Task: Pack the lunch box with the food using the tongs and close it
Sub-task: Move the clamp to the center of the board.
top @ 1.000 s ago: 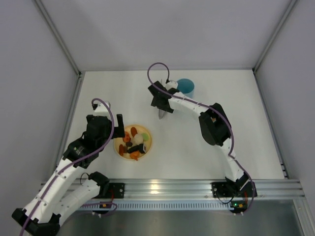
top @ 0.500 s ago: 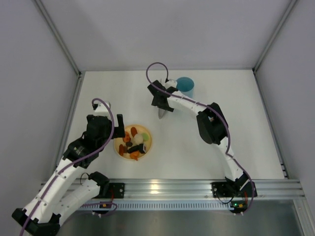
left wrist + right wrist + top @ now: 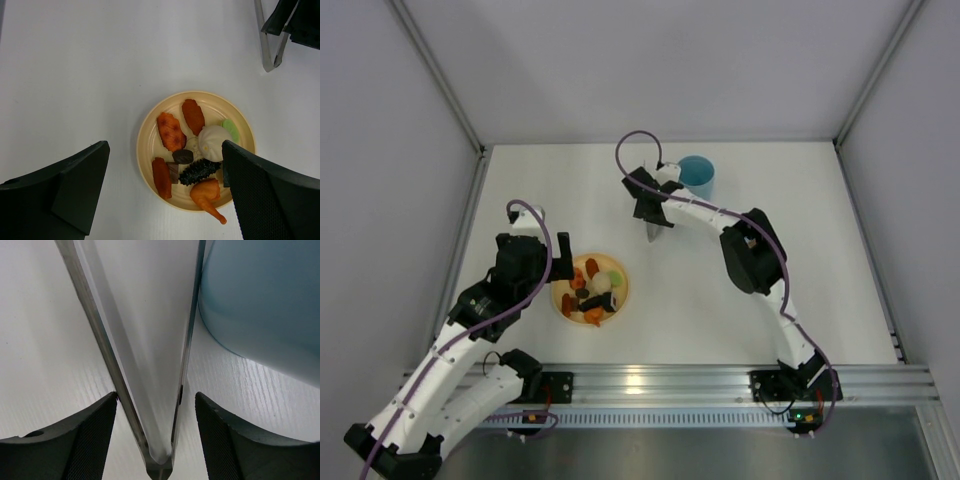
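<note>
White tabletop (image 3: pixel 720 300), grey walls (image 3: pixel 620 70); left jaws spread, right jaws straddle tongs (image 3: pixel 100 340), grip unclear.

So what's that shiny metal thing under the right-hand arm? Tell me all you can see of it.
Those are the tongs: two slim, silver-grey metal arms, smooth and shiny, joined at one end in a narrow V. They lie on the white table, close beside the light blue lunch box. The right pincer straddles them near the joined end, a finger on either side, not yet squeezing. They hold no food.
</note>
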